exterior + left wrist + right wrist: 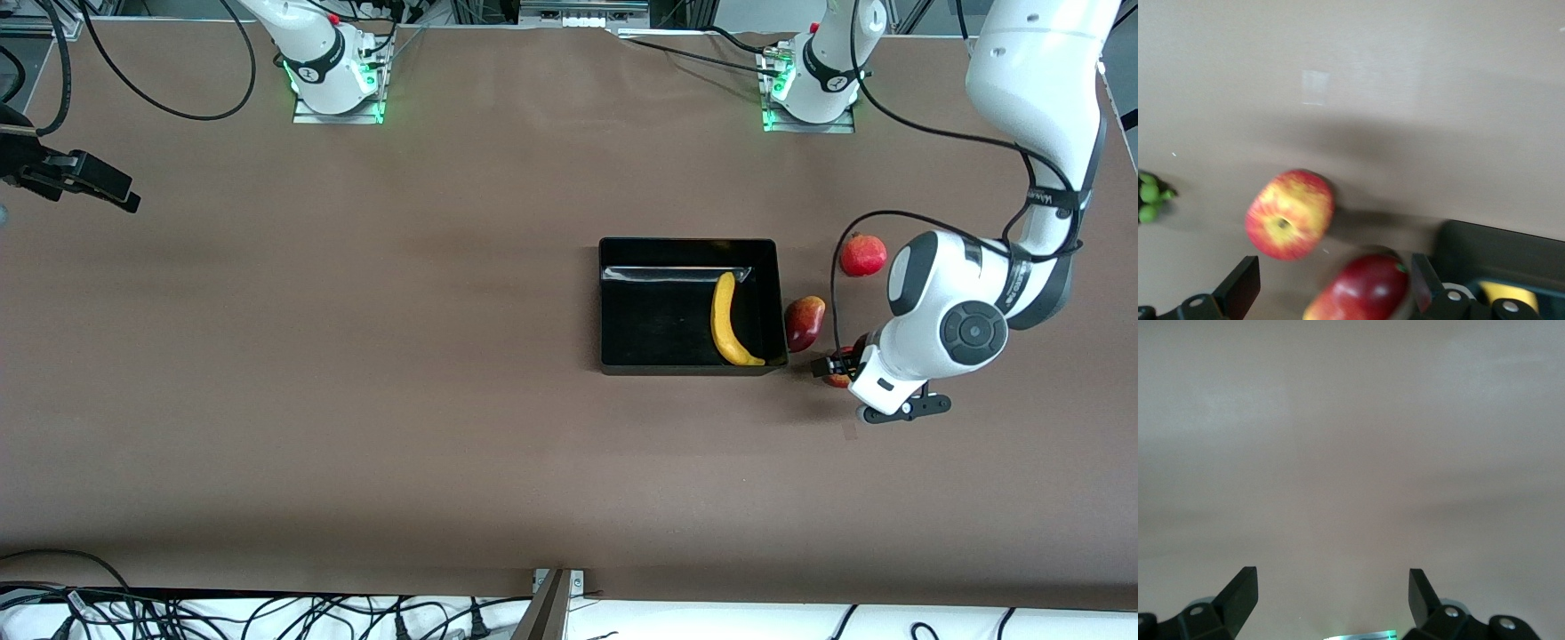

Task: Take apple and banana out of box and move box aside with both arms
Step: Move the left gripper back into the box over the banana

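Note:
The black box [622,302] lies mid-table with the yellow banana [731,320] in it, along the wall toward the left arm's end. A red-yellow oval fruit [805,322] lies just outside that wall. My left gripper [834,365] hangs open and empty over the table beside it. In the left wrist view the round red-yellow apple [1290,213] and the red fruit [1365,290] lie below the left gripper [1335,283], the red fruit between the fingers' lines, with the box corner [1498,253] beside it. My right gripper [98,185] waits open at the right arm's end, shown in its wrist view [1331,597].
A round red fruit [863,254] lies farther from the camera than the left gripper. The green cap of a dark fruit shows at the edge of the left wrist view. The left arm's elbow [969,324] hangs over that end of the table.

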